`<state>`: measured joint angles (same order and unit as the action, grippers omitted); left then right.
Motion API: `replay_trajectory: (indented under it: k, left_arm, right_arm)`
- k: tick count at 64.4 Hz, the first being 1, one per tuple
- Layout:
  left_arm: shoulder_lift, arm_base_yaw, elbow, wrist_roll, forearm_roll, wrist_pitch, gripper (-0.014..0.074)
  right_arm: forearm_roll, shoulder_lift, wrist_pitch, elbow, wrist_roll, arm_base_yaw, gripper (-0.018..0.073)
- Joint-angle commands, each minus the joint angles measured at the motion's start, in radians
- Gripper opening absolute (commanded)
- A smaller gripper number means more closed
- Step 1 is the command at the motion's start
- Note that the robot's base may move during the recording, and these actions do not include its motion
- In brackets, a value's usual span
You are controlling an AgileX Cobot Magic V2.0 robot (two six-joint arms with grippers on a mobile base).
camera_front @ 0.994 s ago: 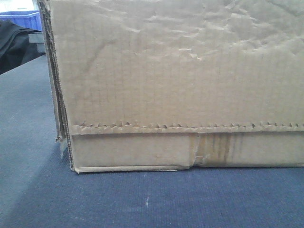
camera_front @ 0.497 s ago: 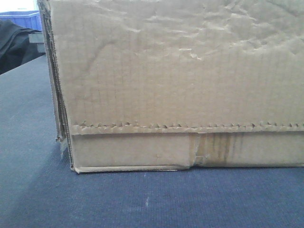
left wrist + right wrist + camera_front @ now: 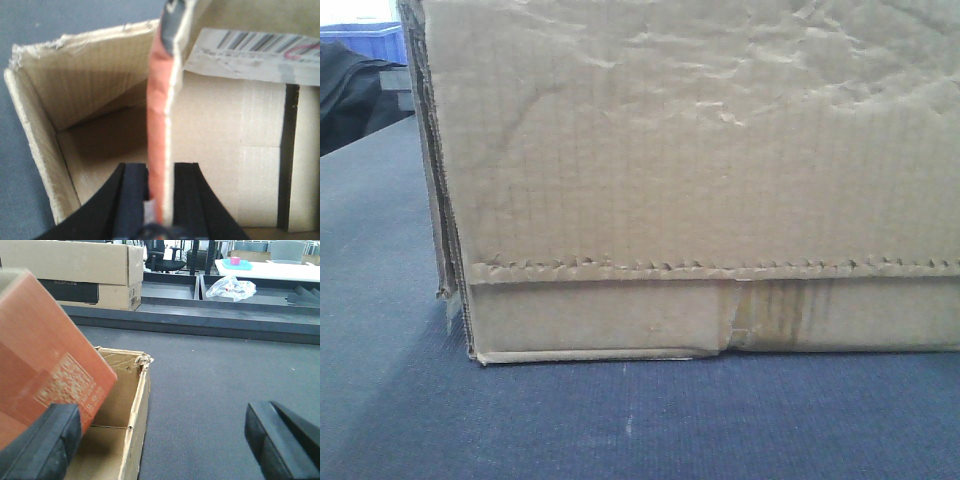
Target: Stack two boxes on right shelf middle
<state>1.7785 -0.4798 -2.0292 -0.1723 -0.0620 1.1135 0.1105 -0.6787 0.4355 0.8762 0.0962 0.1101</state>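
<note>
While your left hand point(image 3: 159, 202) pinches one wall of the orange-printed box point(image 3: 45, 360), your right hand point(image 3: 160, 440) gapes wide, empty. Item: orange-printed box, held in left gripper. Step: pickup, seemingly. Next: a steady lift; shelf not in view.

We are seeing even light in the front view, with the carton point(image 3: 700, 180) throwing a faint shadow onto the dark mat point(image 3: 620, 420) at lower left. In the left wrist view the orange flap point(image 3: 159, 125) is blurring near the lens, and shade is filling the open box point(image 3: 85, 85). The right wrist view is glaring at upper right.
</note>
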Motion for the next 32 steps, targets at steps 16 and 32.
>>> replay_trajectory:
  k: [16,32]
  left_arm:
    - [0.009,-0.004,-0.008,-0.017,-0.017,-0.032,-0.0024]
    - [0.009,-0.004,-0.008,-0.017,-0.019,-0.032,0.0453]
  right_arm:
    - [-0.003,0.000,-0.010,0.009,0.002,0.003,0.0570]
    - [-0.003,0.000,-0.010,0.009,0.002,0.003,0.0570]
